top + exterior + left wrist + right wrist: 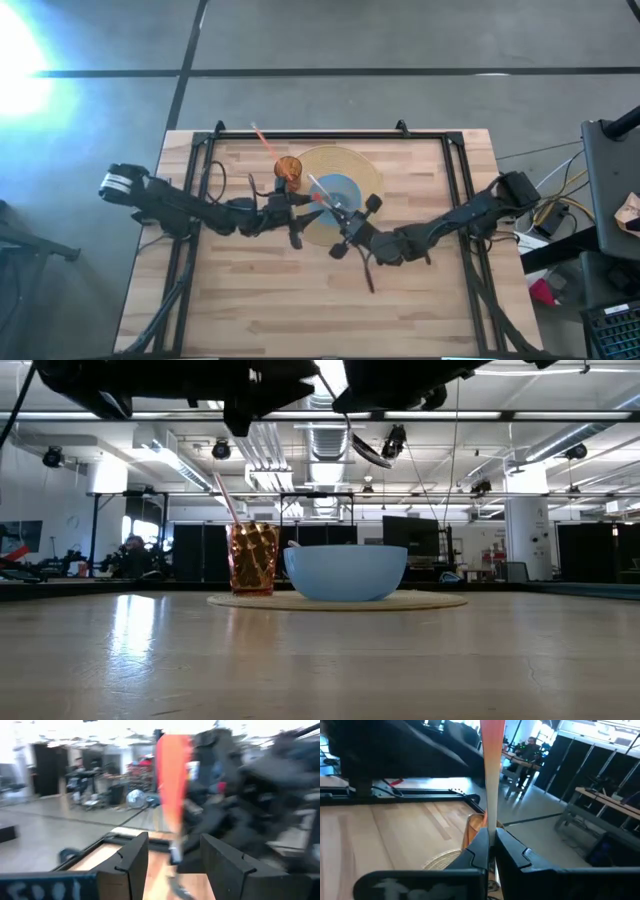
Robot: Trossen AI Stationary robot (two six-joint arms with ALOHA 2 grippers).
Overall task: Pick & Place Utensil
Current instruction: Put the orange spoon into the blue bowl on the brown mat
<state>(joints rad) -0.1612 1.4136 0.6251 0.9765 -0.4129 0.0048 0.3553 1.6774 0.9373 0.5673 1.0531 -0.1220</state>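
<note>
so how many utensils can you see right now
3. One utensil is pinched in the right gripper, held over the blue bowl. Another stands in the orange cup on the round mat, and a pale one leans in the bowl. The arms may hide more.

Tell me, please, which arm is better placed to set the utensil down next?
Left, probably, once it takes the utensil over. The right tool is already shut on the orange utensil, above the blue bowl. The left tool is open beside it, near the orange cup.

Bowl [346, 572] on mat [337, 601] — cup [253, 558] beside it.
</note>
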